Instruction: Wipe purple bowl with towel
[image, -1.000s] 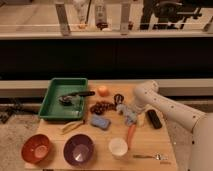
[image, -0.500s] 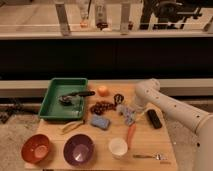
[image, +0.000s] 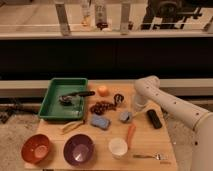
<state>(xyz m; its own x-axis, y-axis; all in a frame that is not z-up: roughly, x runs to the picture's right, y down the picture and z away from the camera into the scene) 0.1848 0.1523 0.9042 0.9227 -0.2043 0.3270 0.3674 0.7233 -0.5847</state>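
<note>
The purple bowl (image: 78, 149) stands empty at the front of the wooden table, left of centre. A blue folded cloth or sponge (image: 100, 122) lies mid-table. The small grey lump (image: 124, 117) just right of it is my closed gripper. My white arm reaches in from the right and bends down at its elbow (image: 146, 88). My gripper (image: 131, 113) is low over the table, well back and right of the purple bowl. Whether it holds anything is unclear.
A green tray (image: 50, 102) with a black utensil sits at back left. An orange (image: 102, 90), grapes (image: 102, 107), a carrot (image: 130, 134), a white cup (image: 118, 147), a spoon (image: 147, 156), a black block (image: 154, 118) and an orange-red bowl (image: 36, 148) are spread around.
My arm's elbow has shifted slightly right and up, with the gripper staying low. The objects on the table have not moved.
</note>
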